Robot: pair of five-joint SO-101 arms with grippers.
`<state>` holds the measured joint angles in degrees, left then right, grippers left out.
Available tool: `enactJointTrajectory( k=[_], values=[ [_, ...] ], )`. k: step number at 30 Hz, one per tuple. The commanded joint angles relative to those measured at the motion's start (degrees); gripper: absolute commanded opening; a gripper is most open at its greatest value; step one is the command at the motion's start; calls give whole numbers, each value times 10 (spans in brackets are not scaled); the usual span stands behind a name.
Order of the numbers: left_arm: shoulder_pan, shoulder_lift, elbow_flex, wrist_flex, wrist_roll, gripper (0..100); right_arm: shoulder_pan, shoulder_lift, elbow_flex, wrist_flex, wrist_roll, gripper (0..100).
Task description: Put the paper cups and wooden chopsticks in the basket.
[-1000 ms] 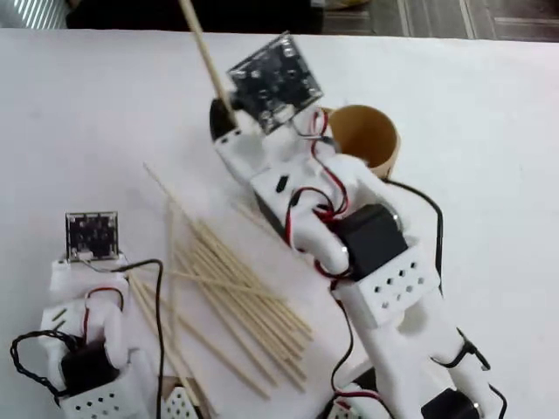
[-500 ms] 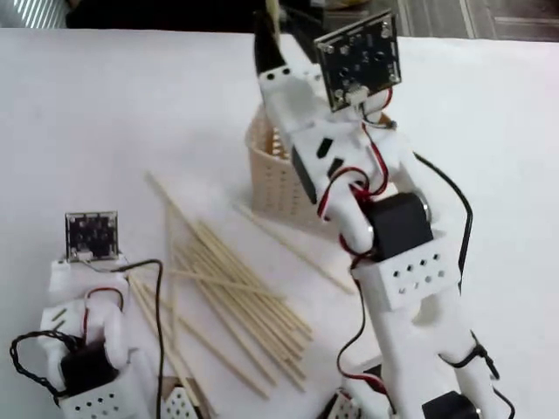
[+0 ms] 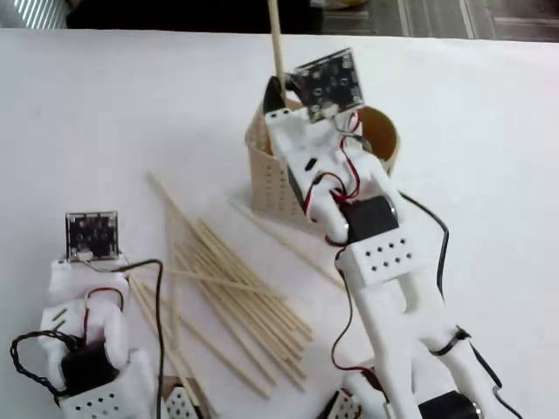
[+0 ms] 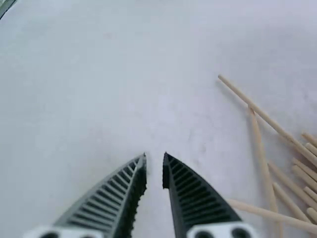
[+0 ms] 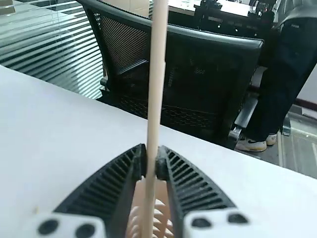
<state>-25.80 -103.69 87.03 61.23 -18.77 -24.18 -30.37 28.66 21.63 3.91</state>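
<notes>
My right gripper (image 3: 278,91) hangs over the cream perforated basket (image 3: 265,179), shut on one wooden chopstick (image 3: 276,39) that stands almost upright. In the right wrist view the chopstick (image 5: 157,74) runs up from between the jaws of the right gripper (image 5: 151,159), with the basket's rim (image 5: 161,218) just below. A brown paper cup (image 3: 384,144) sits by the basket's right side, partly behind the arm. A loose pile of chopsticks (image 3: 229,292) lies on the table. My left gripper (image 4: 154,157) is low over bare table beside the pile's ends (image 4: 262,148), its jaws nearly together and holding nothing.
The left arm (image 3: 87,288) rests at the lower left, next to the pile. The white table (image 3: 105,113) has free room at the far left and far right. A black chair (image 5: 198,74) stands beyond the table's far edge.
The right arm has swung right from left of the basket to above it, carrying the chopstick, which went from tilted to nearly upright. The left arm has not moved.
</notes>
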Motion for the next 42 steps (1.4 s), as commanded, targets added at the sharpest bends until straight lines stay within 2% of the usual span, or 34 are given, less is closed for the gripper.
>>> enactJointTrajectory(
  k=[1,3,10,14,18,26,29,32,39,42],
  values=[
    [-4,-7,-2,-12,0,79,9,-18,-33,36,-56,170],
    [-4,-7,-2,-12,0,79,7,-18,-68,83,-58,170],
    [-4,-7,-2,-12,0,79,-1,-18,-228,292,-59,76],
    [-4,-7,-1,-12,0,79,-21,-18,-295,429,-56,69],
    [-4,-7,-1,-12,0,79,-59,-18,-316,538,-55,70],
    [-25,-7,-3,-12,1,79,-169,-12,-313,678,-55,70],
    [-26,-7,-3,-12,2,79,-213,-12,-284,693,-51,70],
    [-26,-7,-4,-12,1,79,-231,-12,-219,681,-9,70],
    [-27,-7,-4,-12,1,79,-233,-11,-41,547,14,72],
    [-27,-7,-4,-12,1,79,-233,7,4,502,14,125]
  ],
)
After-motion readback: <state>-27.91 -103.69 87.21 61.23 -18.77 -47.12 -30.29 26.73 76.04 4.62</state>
